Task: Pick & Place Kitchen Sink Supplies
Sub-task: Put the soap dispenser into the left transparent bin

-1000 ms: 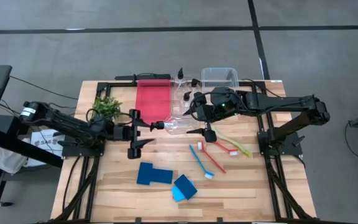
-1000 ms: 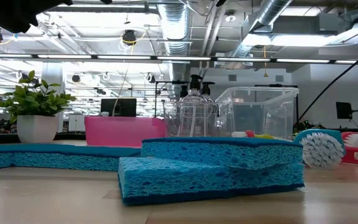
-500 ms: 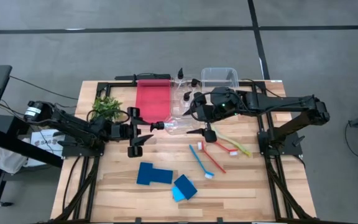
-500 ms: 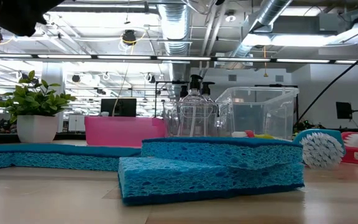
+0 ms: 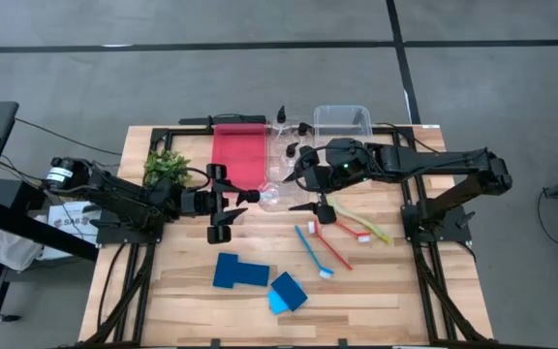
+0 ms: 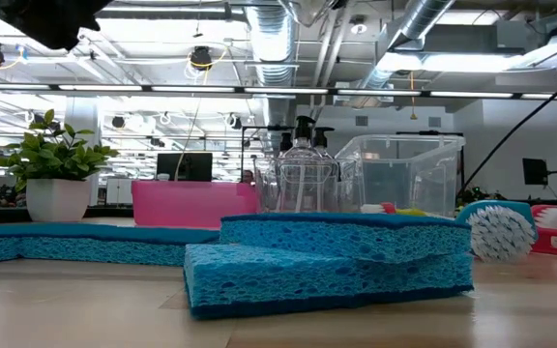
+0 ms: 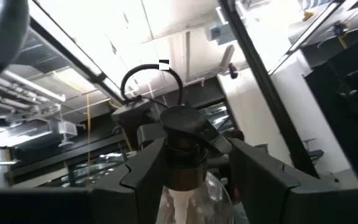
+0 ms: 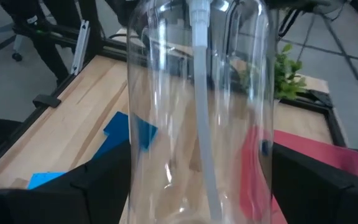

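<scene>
A clear bottle (image 5: 272, 196) with a black pump top (image 5: 250, 197) hangs level above the table's middle, its pump toward the left edge. My right gripper (image 5: 306, 186) is shut on it. My left gripper (image 5: 231, 202) is open; its fingers (image 7: 143, 171) stand on either side of the pump top (image 7: 182, 134), and I cannot tell whether they touch it. Three other bottles (image 5: 290, 136) stand at the back. A dark sponge (image 5: 239, 271) and a light sponge (image 5: 287, 292) lie flat near the front. The blue (image 5: 313, 252), red (image 5: 334, 249) and yellow-green (image 5: 366, 225) brushes lie right of centre. My right gripper pinches the bottle's clear body (image 8: 166, 168) between its two fingers (image 8: 95, 183), near the base end. The fingers come from the table's right, slanting a little down, and lie along the bottle. The bottle is lifted clear and roughly level, its pump end pointing at my left gripper.
A red bin (image 5: 238, 153) and a clear bin (image 5: 343, 119) stand at the back. A small leafy plant (image 5: 167, 167) stands at the back left, close to my left arm. Bare wood lies at the front left and front right.
My left gripper has moved toward the table's right, up to the bottle's pump top, and has tipped upward. The bottle and my right gripper have kept still.
</scene>
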Controlling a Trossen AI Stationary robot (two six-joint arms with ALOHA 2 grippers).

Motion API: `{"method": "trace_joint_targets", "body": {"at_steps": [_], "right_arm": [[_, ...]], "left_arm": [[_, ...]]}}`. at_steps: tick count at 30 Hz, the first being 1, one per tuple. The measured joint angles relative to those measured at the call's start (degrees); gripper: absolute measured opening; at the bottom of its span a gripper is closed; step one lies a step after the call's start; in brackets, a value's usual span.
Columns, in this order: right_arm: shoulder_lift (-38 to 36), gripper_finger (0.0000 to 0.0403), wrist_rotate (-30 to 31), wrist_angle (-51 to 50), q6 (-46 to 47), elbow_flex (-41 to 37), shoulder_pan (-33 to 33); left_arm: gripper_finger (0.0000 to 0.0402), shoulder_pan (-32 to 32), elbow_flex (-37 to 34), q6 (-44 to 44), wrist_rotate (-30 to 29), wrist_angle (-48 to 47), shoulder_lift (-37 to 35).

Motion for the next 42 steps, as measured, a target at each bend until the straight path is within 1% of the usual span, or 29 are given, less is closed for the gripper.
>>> {"method": "trace_joint_targets", "body": {"at_steps": [3,9,18,20,23,31,34,38,42], "right_arm": [[1.03,0.0322,0.09,0.82,-0.69,0.07,-0.01],[3.02,0.0322,0.48,1.42,-1.36,0.0,-0.07],[4.87,0.0322,0.46,2.28,-2.27,0.0,-0.08],[4.87,0.0322,0.44,2.4,-2.29,0.0,-0.08],[4.87,0.0322,0.45,2.34,-2.27,0.0,-0.08],[4.87,0.0322,0.19,2.14,-2.4,0.0,-0.03],[4.87,0.0322,0.21,2.16,-2.35,0.0,-0.03],[4.87,0.0322,0.21,2.14,-2.31,0.0,-0.03],[4.87,0.0322,0.21,2.14,-2.38,0.0,-0.03]], "left_arm": [[0.0176,-0.03,0.68,-0.01,0.92,-0.07,0.03],[0.0176,-0.02,0.96,-0.06,0.84,-0.37,0.07],[0.0176,0.28,0.96,-0.04,-0.24,-0.52,0.07],[0.0175,0.26,0.96,-0.04,-1.53,-0.69,0.07],[0.0163,0.27,0.96,-0.07,-1.86,-0.95,0.07],[0.0101,-0.89,0.96,-0.48,-2.1,-0.75,0.05],[0.0085,-1.11,0.96,-0.44,-2.1,-0.76,0.05],[0.0085,-1.11,0.96,-0.46,-2.16,-0.82,0.05],[0.0101,-1.11,0.96,-0.5,-2.05,-0.93,0.05]]}}
